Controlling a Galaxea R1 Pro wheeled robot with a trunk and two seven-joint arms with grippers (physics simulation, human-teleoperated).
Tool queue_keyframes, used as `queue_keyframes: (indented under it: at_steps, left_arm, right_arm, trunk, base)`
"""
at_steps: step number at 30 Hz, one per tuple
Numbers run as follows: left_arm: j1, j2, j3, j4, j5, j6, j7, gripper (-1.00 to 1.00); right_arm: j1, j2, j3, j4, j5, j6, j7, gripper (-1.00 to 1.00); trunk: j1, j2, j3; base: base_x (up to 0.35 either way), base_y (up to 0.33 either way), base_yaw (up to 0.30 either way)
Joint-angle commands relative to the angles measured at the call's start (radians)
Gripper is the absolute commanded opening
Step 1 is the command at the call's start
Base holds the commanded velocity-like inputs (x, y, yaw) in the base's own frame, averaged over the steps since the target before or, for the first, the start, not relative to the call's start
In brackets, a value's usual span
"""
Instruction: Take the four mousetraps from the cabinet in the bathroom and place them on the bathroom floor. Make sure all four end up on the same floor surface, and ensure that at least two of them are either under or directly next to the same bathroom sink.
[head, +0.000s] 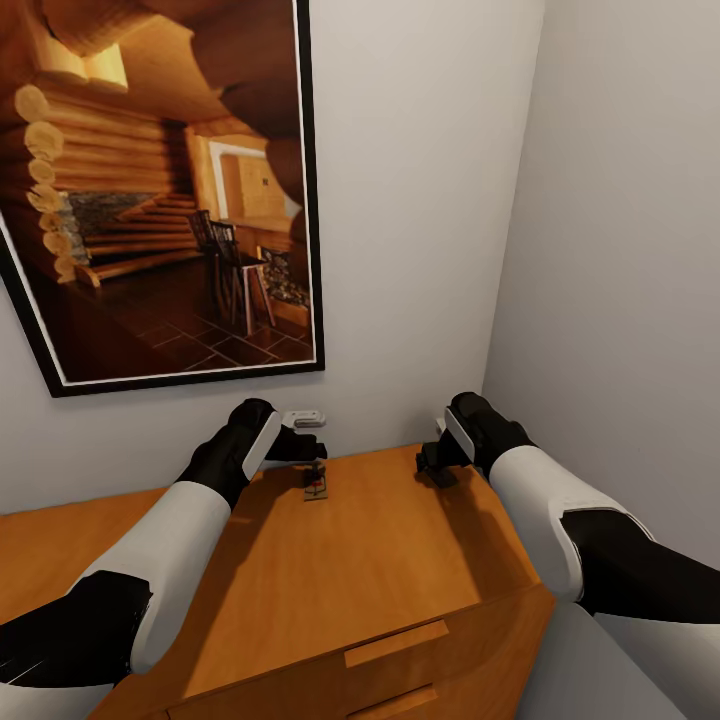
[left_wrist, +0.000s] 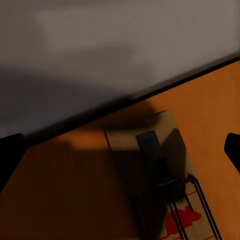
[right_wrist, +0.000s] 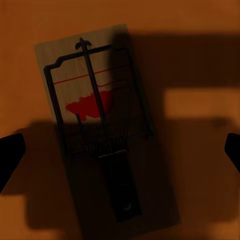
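Note:
One mousetrap (head: 316, 487), a small wooden board with a black wire and a red mark, lies on the orange cabinet top (head: 380, 560) near the wall. My left gripper (head: 300, 446) hovers just behind it, open; in the left wrist view the mousetrap (left_wrist: 160, 170) lies below the spread fingertips (left_wrist: 10, 155). My right gripper (head: 436, 466) hangs over the cabinet's far right corner, open. Its wrist view shows a second mousetrap (right_wrist: 105, 130) flat on the wood between the dark fingertips (right_wrist: 232, 150), untouched. The bathroom floor and the sink are out of view.
A large framed picture (head: 160, 190) of a log interior hangs on the white wall behind the cabinet. A small white fitting (head: 304, 418) is part of my left gripper. A side wall (head: 620, 250) closes the right. Drawer fronts (head: 396, 643) show at the near edge.

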Motion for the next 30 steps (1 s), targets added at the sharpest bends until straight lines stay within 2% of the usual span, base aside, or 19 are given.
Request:
queue_keyframes:
  at_steps: [1, 30]
  left_arm:
    - [-0.001, 0.000, -0.002, -0.001, 0.004, 0.004, 0.002, 1.00]
    - [-0.001, 0.000, -0.001, -0.001, 0.004, 0.004, 0.002, 1.00]
  right_arm:
    - [-0.001, 0.000, 0.001, -0.001, 0.008, 0.004, 0.005, 1.00]
    - [-0.001, -0.005, 0.001, 0.008, 0.006, 0.004, 0.002, 1.00]
  trunk:
    - [0.000, -0.001, -0.001]
    - [0.000, -0.001, -0.001]
  base:
    - [0.000, 0.000, 0.000]
    - [0.000, 0.000, 0.000]
